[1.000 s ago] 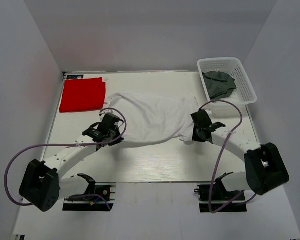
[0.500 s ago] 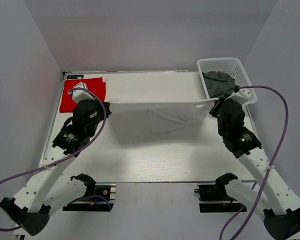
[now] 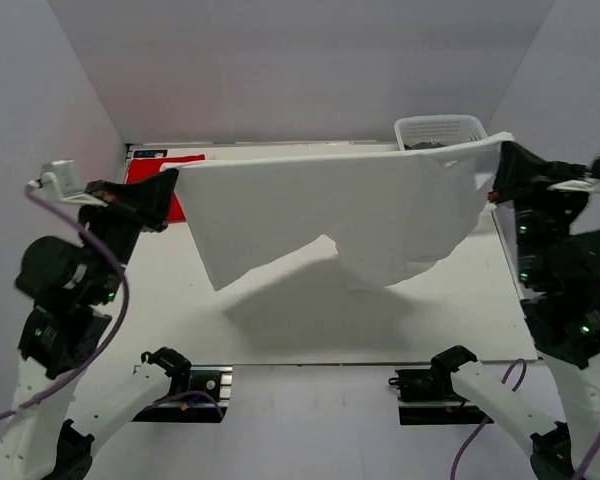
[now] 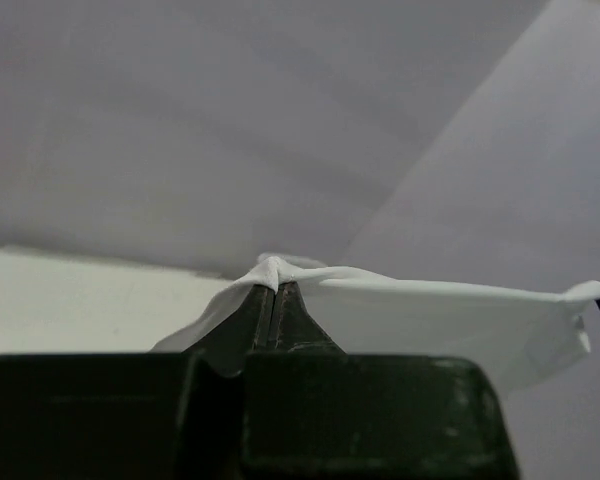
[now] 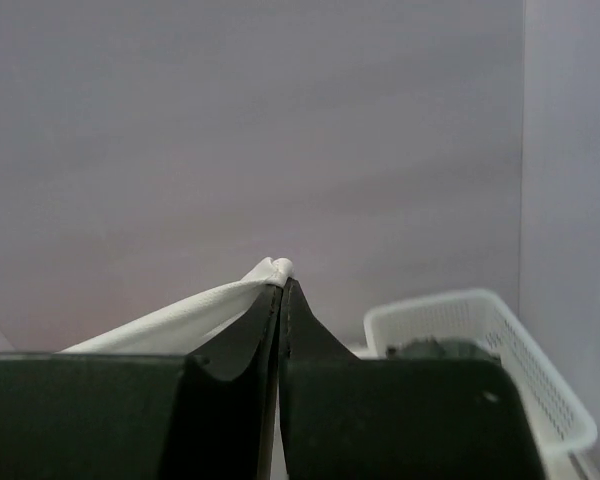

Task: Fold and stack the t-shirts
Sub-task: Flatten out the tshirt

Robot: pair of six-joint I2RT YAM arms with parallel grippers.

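The white t-shirt [image 3: 330, 205] hangs spread in the air between both grippers, high above the table. My left gripper [image 3: 172, 178] is shut on its left corner, whose cloth shows in the left wrist view [image 4: 272, 268]. My right gripper [image 3: 500, 150] is shut on its right corner, whose cloth shows in the right wrist view [image 5: 278, 268]. The red t-shirt [image 3: 185, 160] lies at the back left, mostly hidden behind the left arm and white shirt. The dark grey-green t-shirt [image 5: 440, 350] lies in the basket; in the top view it is almost fully hidden.
The white lattice basket [image 3: 435, 128] stands at the back right, partly behind the raised shirt; it also shows in the right wrist view [image 5: 540, 390]. White walls enclose the table [image 3: 310, 320] on three sides. Arm bases sit at the near edge.
Both arms have lifted the white t-shirt from table level to high in the air and moved apart, so it now hangs stretched out and covers most of the back of the table.
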